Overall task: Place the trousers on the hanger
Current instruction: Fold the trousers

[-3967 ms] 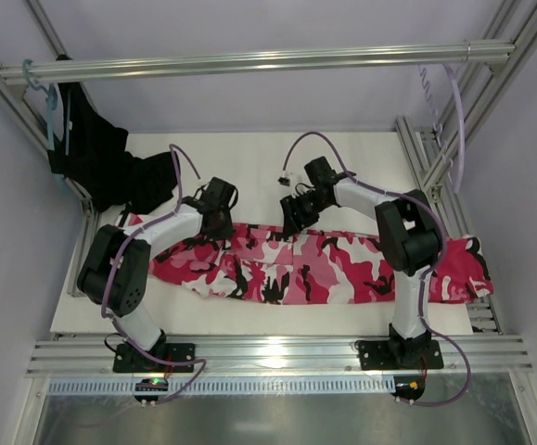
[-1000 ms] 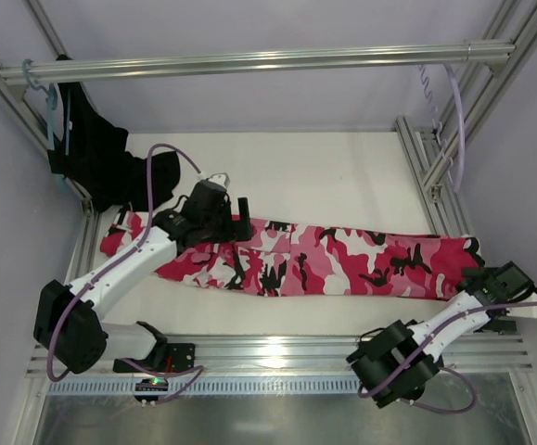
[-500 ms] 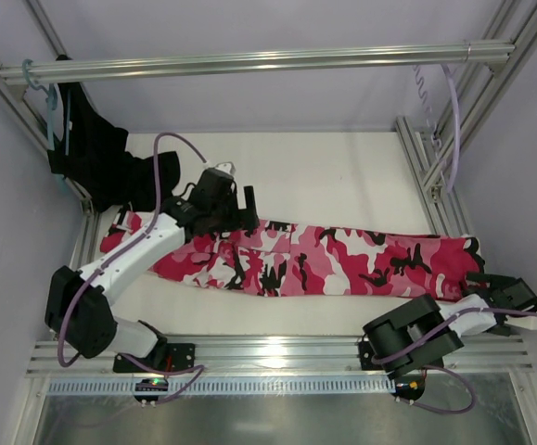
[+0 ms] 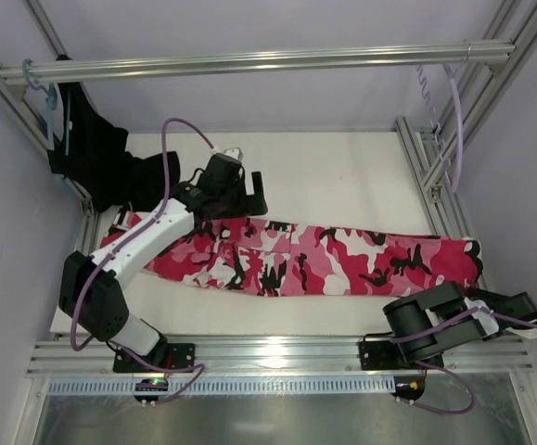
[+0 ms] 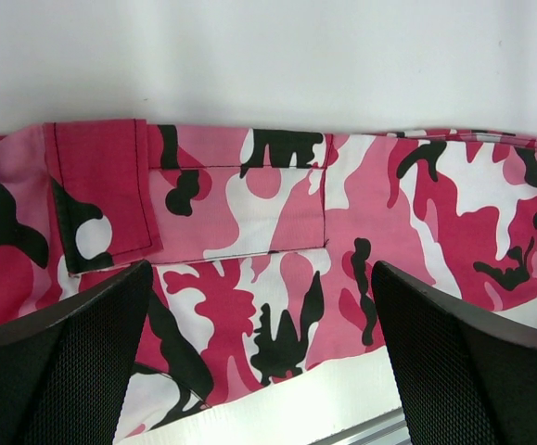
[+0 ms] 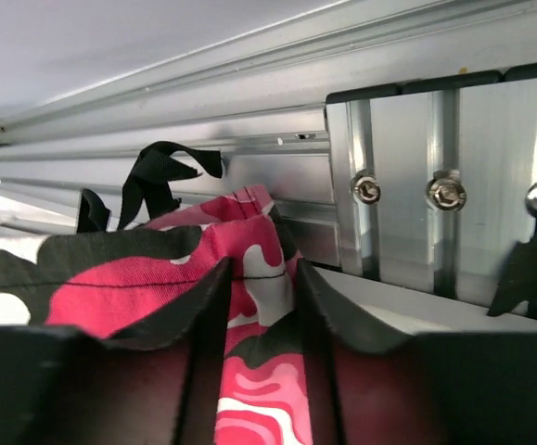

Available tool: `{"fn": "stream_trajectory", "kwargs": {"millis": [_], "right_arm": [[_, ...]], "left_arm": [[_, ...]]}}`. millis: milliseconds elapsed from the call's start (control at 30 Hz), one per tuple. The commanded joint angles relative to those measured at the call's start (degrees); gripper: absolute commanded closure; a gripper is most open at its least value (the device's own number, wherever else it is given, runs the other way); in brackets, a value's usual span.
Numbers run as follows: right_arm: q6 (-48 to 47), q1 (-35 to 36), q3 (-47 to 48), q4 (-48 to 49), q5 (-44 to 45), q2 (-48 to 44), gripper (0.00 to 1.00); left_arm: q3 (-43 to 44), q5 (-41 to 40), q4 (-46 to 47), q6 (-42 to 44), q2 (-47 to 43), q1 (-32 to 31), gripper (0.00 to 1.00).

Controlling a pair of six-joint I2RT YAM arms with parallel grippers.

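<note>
Pink-camouflage fabric trousers (image 4: 342, 264) flat on white tabletop (image 4: 342, 176). Left claw (image 5: 261, 278) wide above them; right claw (image 6: 259, 278) pinching hem beside aluminium frame (image 6: 435, 139). Black garment (image 4: 96, 158) far-left.

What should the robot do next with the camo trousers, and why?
Probably lower the left gripper and close it on the trousers. It hangs open above the cloth, while the right gripper pinches the other end; both ends need holding before lifting toward the hanger.

Left arm stretches forward with its elbow low, left gripper (image 4: 247, 199) facing down, jaws wide apart; right arm lies folded low beside its base, right gripper (image 6: 257, 271) pinched on the trousers (image 6: 138, 283).
</note>
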Motion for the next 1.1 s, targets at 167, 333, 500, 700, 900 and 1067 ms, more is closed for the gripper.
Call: {"fn": "stream_trajectory", "kwargs": {"millis": [167, 333, 500, 700, 900, 1067], "right_arm": [[-2.7, -0.6, 4.0, -11.5, 4.9, -7.8, 0.91], [-4.7, 0.8, 11.1, -22.3, 4.7, -16.3, 0.96], [-7.2, 17.9, 16.4, -30.7, 18.6, -25.1, 0.96], [-7.9, 24.2, 13.4, -32.4, 25.7, -29.7, 0.96], [-7.0, 22.5, 13.4, -29.2, 28.6, -21.1, 0.86], [-5.8, 19.5, 12.1, -26.6, 27.4, -15.8, 0.62]], "left_arm": [[1.5, -1.9, -1.2, 0.9, -2.2, -0.2, 0.01], [-0.2, -1.8, 0.8, 0.5, -4.0, -0.2, 0.01], [0.0, -4.3, 0.4, 2.0, -3.3, 0.4, 0.00], [-0.5, -4.8, -0.4, 3.4, -4.2, 1.2, 0.00], [-2.2, -3.7, -0.4, 3.5, -5.5, 1.2, 0.00], [-2.0, -3.9, -0.7, 3.7, -5.1, 1.2, 0.00]]}}
